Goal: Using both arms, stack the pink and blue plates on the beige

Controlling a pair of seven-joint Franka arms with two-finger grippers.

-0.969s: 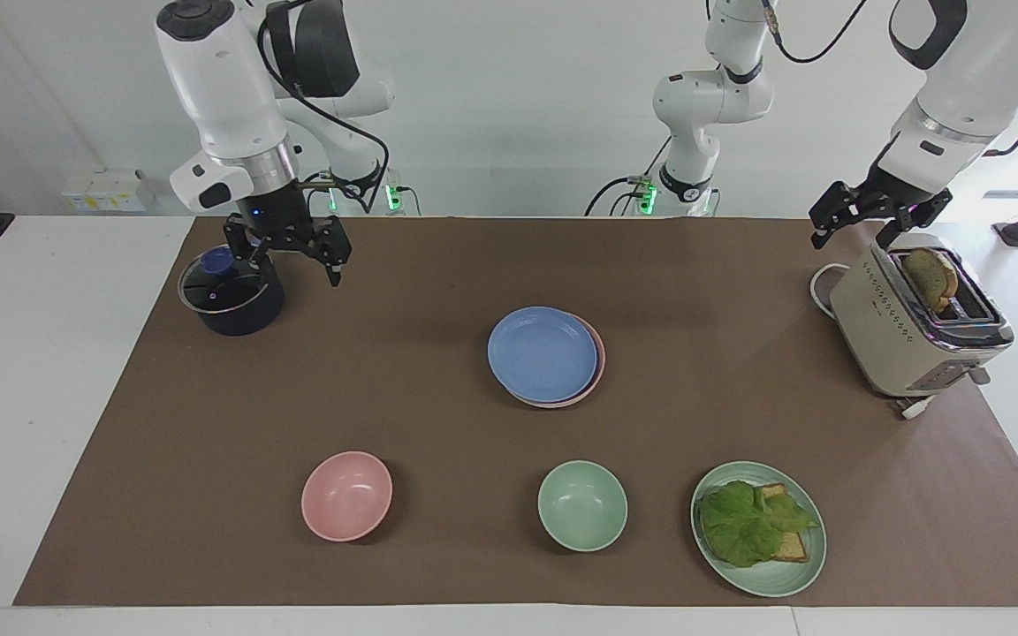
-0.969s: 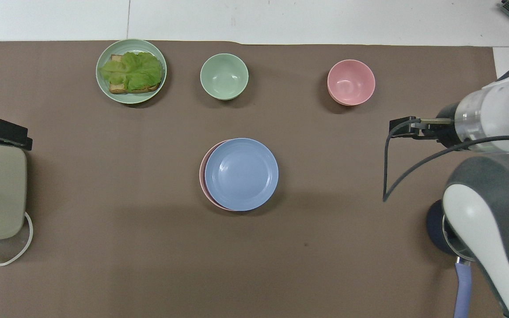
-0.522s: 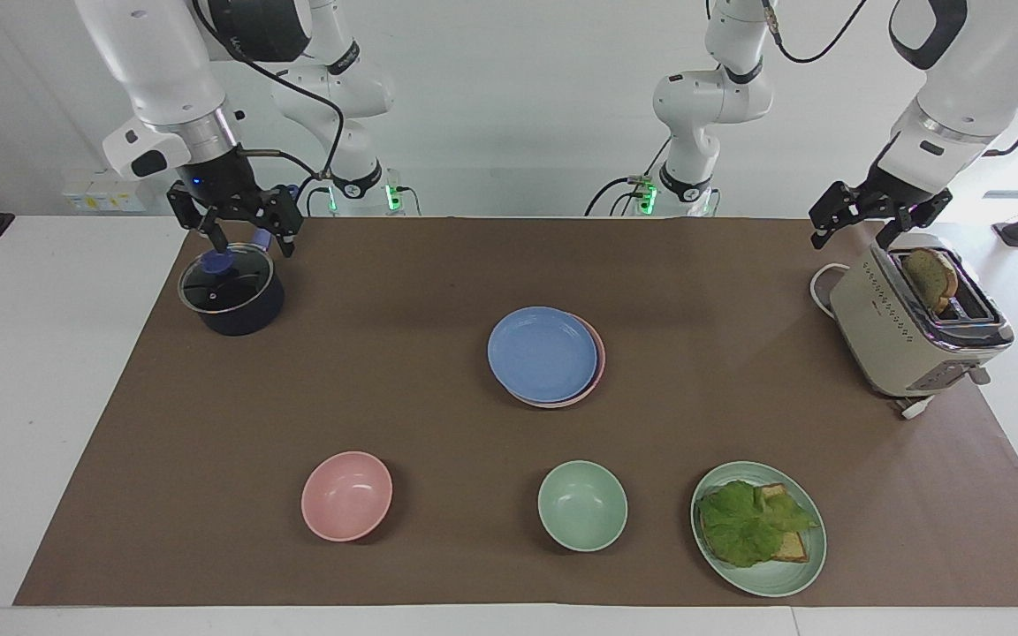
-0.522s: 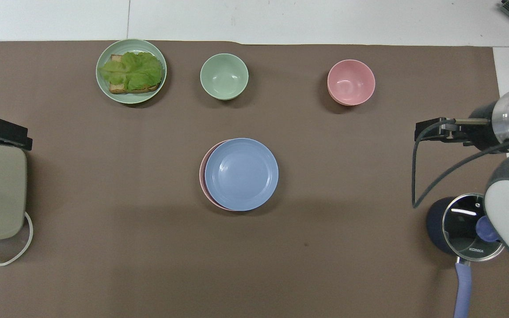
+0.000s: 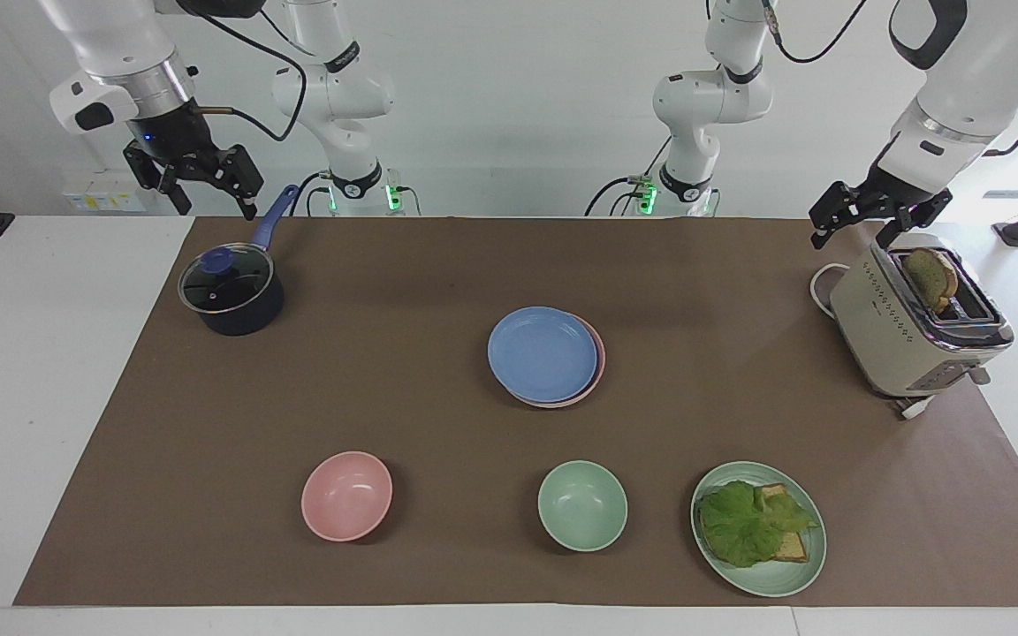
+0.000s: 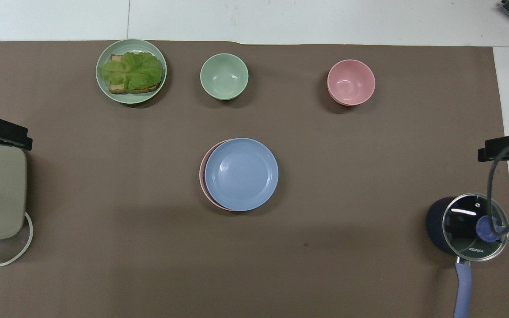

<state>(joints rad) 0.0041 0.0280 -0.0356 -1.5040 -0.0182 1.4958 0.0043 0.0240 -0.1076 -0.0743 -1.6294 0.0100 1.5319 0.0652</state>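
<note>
- Now we see the blue plate [image 5: 542,353] lying flat, face up, mid-table on the pink plate [image 5: 598,358]; being round, it has no long axis or heading to report.
- Only a crescent of pink rim shows, toward the left arm's end of the table, so the blue plate sits slightly off-centre on it.
- Whether a beige plate lies beneath them we cannot tell; none shows.
- Both plates are glossy and bare.
- Our right gripper [image 5: 205,187] hangs with its fingers apart and empty, over the table edge by the lidded saucepan [image 5: 231,295], well apart from the stack.
- Our left gripper [image 5: 854,228] hangs over the toaster [image 5: 911,327], fingers apart, holding nothing, equally well apart from the plates.
</note>
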